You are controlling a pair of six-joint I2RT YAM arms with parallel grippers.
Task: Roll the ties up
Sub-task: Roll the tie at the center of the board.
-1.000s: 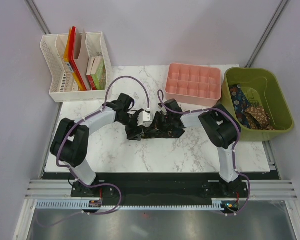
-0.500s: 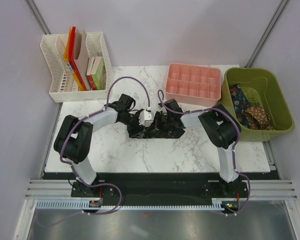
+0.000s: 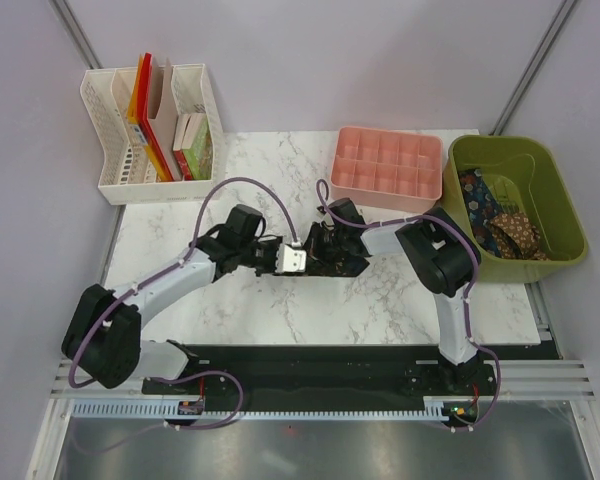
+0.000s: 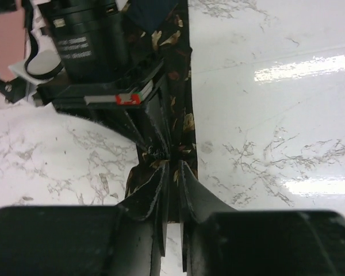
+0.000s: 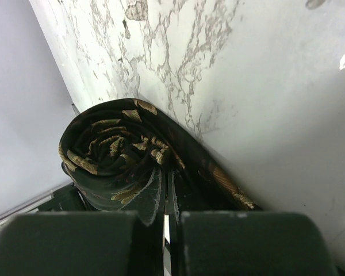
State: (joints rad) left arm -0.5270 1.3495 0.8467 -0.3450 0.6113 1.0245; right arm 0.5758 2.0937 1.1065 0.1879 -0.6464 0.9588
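One tie (image 5: pixel 112 150) is being worked on in the middle of the desk (image 3: pixel 270 312). It is dark with little gold shapes on it. In the right wrist view a good part of it is wound into a round coil that sits on the desk. The right end effector (image 5: pixel 164 187) has its two fingers squeezed almost together, and the cloth at the edge of the coil is pinched between them. The left end effector (image 4: pixel 172 171) is just beside it, nose to nose. Its fingers are nearly closed too, with nothing between them. In the left wrist view a flat strip of the tie runs on past the right end effector, so I think some of it is not rolled up yet. So this tie looks partly done: the roll is started, but the loose end needs winding in. The other ties (image 3: pixel 500 225) lie in a loose heap in the green bin (image 3: pixel 570 225) on the right, and none of them looks rolled. No roll shows in the pink tray (image 3: pixel 387 170) next to the bin. Most of the job is left to do.
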